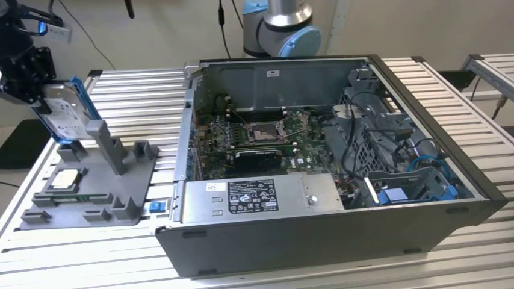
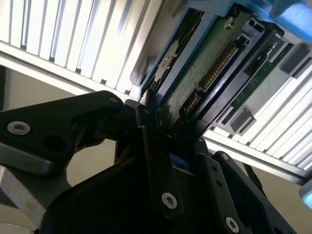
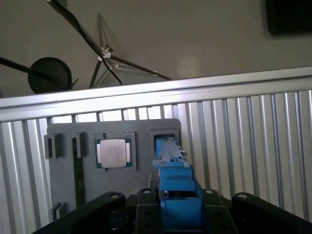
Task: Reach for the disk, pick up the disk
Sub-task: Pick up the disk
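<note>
The disk (image 1: 66, 111), a silver hard drive in a blue side frame, stands on edge at the exterior view's far left. My gripper (image 1: 34, 84) is shut on its upper part. Its lower end hangs right at a slot of the grey fixture tray (image 1: 120, 186), and I cannot tell whether it still sits in that slot. The second wrist view shows the disk's green circuit-board side (image 2: 204, 68) clamped between my black fingers (image 2: 146, 122). In the first wrist view the disk's blue frame (image 3: 175, 190) rises between the jaws, above the tray (image 3: 63, 185).
A small square silver chip (image 1: 64, 179) and a green memory stick (image 1: 80, 197) lie in the tray; the chip (image 3: 113, 152) also shows in the first wrist view. An open computer case (image 1: 321, 241) takes up the slatted table's middle and right. The arm's base (image 1: 281, 30) stands behind it.
</note>
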`<state>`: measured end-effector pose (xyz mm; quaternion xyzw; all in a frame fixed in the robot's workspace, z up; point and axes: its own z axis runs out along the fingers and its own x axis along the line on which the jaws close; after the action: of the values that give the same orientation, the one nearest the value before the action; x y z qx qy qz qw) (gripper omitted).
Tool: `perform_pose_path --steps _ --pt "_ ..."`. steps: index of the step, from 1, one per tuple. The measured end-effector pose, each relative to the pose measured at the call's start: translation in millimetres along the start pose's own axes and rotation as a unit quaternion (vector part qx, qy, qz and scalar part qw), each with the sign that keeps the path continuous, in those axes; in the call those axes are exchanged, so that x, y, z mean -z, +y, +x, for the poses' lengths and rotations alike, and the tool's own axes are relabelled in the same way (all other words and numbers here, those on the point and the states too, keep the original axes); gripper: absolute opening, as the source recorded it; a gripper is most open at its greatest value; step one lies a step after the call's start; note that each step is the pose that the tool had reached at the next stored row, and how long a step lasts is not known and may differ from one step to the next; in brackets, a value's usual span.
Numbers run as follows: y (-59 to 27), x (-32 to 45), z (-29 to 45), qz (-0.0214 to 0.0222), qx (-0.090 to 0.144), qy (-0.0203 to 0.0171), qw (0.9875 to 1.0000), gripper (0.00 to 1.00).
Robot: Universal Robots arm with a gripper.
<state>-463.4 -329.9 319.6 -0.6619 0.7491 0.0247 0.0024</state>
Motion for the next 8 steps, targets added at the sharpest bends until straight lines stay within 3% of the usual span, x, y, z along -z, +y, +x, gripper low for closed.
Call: perform_pose_path --steps 8 --pt "0.2 6.1 -0.2 0.0 0.0 0.0 1.0 0.0"
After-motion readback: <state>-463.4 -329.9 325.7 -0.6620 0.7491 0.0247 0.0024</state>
